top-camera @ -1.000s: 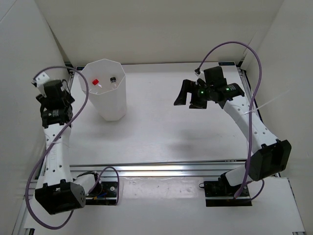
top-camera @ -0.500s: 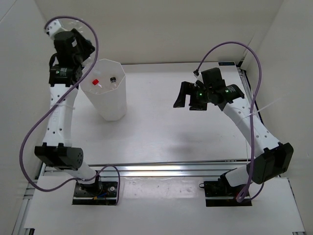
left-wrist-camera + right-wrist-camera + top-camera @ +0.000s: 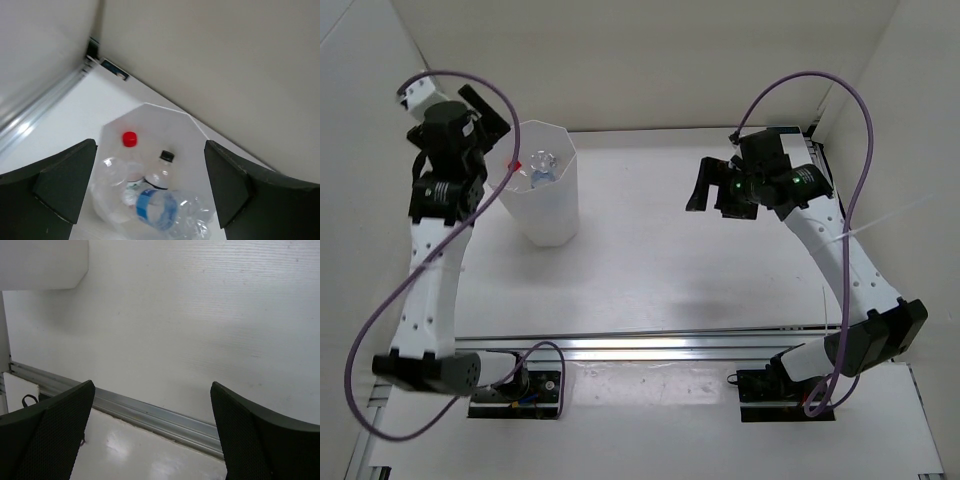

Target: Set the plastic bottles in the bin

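The left gripper (image 3: 150,186) and right gripper (image 3: 151,432) are spread wide, nothing gripped. Under the left jaws, small clear plastic bottles (image 3: 152,207) are piled inside the tall white many-sided plastic bin (image 3: 186,134).

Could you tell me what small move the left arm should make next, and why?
Probably lift the left gripper up and away from the bin. Its jaws stand open and empty above the bin, and the red-capped bottle, black-capped bottle, blue-labelled bottle and unlabelled bottle all sit inside.
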